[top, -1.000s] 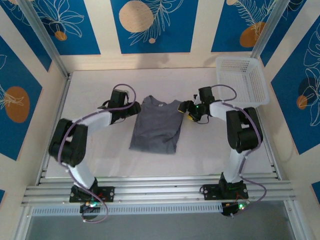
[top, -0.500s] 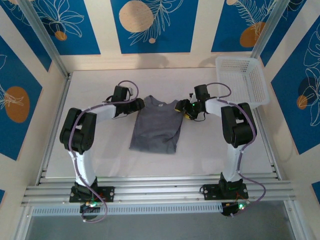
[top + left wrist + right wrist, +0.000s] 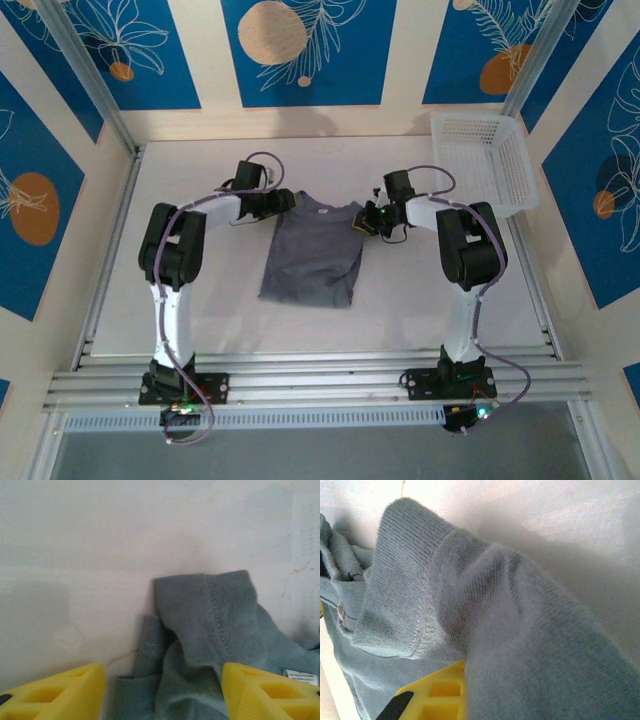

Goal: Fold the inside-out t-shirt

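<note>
Grey inside-out t-shirt (image 3: 312, 255) lies on the white table (image 3: 200, 300) between both hands. One shoulder corner is clenched in the right hand (image 3: 366, 222), while the left hand (image 3: 287, 203) stands released, its yellow fingers (image 3: 55, 695) straddling the other shoulder. Farther off, beyond the right hand, sits a white basket (image 3: 485, 160).

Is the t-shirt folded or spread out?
Partly folded: the t-shirt lies as a narrow rectangle, with no sleeves sticking out at the sides.

Right hand (image 3: 362, 222) has clamped the t-shirt (image 3: 312, 255); left hand (image 3: 290, 203) reached its shoulder
</note>
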You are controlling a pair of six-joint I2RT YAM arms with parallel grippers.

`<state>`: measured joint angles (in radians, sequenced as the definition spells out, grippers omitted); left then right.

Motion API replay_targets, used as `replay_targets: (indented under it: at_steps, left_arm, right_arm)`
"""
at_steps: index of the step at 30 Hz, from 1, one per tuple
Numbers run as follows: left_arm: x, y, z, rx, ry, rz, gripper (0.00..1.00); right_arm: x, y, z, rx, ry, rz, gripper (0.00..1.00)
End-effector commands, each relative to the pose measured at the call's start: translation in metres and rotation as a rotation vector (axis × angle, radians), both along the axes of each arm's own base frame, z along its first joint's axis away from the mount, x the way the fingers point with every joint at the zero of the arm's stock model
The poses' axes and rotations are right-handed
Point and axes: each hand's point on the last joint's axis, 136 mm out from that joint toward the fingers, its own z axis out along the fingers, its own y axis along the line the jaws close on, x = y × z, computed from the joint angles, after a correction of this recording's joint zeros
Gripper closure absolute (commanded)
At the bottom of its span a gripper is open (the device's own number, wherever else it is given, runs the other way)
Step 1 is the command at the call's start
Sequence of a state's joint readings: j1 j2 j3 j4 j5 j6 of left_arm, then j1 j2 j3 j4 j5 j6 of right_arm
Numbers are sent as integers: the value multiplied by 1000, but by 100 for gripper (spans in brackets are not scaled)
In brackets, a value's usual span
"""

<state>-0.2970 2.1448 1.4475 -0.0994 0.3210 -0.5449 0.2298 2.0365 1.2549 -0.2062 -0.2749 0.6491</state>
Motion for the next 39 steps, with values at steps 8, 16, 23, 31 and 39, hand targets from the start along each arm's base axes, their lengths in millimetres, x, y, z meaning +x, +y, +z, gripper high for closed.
replay_targets:
  at_steps: [8, 16, 23, 31, 39]
  left_arm:
    - [-13, -25, -9, -137, 76, -115, 54]
    - [-17, -32, -11, -188, 97, -120, 80]
    - [-10, -29, 19, -235, 44, -101, 100]
    - [-27, -2, 242, -410, -357, -110, 100]
    - [-111, 12, 269, -340, -506, -100, 100]
  right_arm:
    - [-10, 4, -2, -5, 35, 27, 93]
    - [-11, 4, -7, -4, 48, 21, 93]
    - [-4, 7, 19, 20, -21, 30, 100]
    - [7, 35, 247, 116, -521, 170, 100]
    - [-56, 56, 308, 73, -974, 325, 100]
